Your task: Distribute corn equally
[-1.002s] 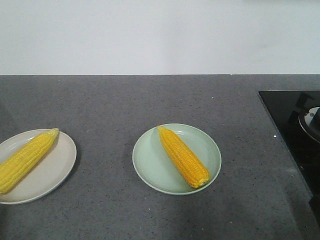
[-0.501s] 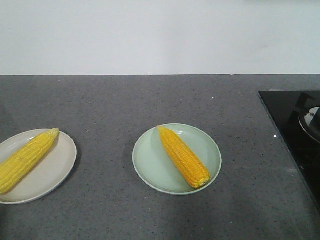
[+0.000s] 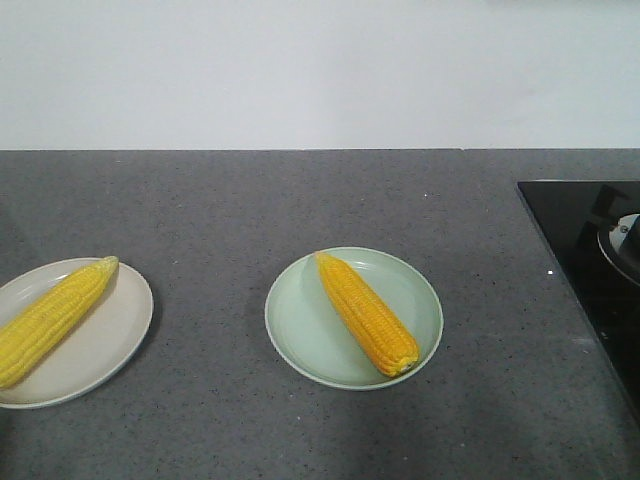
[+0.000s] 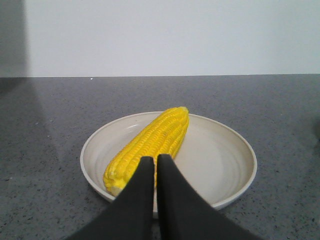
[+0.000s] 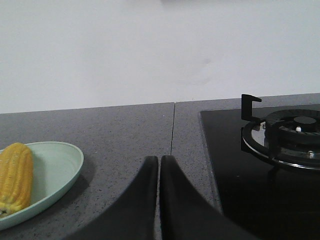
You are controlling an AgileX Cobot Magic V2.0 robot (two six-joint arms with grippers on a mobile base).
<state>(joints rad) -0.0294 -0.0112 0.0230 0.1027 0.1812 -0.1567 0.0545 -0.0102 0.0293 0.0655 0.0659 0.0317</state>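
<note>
Two plates sit on the grey speckled counter, each with one cob on it. The beige plate lies at the counter's left edge, partly cut off in the front view, and its corn rests slantwise across it, pointed tip toward the back wall. The pale green plate sits near the middle of the counter, well apart from the first, and its cob lies diagonally, tip toward the back and blunt end toward the front edge. At the counter's right edge is a black glass hob with a gas burner on it.

Neither arm shows in the front view. The left gripper has its black jaws pressed together, holding nothing, poised just before the beige plate and touching neither plate nor cob as far as I can see. The right gripper is likewise closed tight and empty, above bare counter between the green plate and the hob.
</note>
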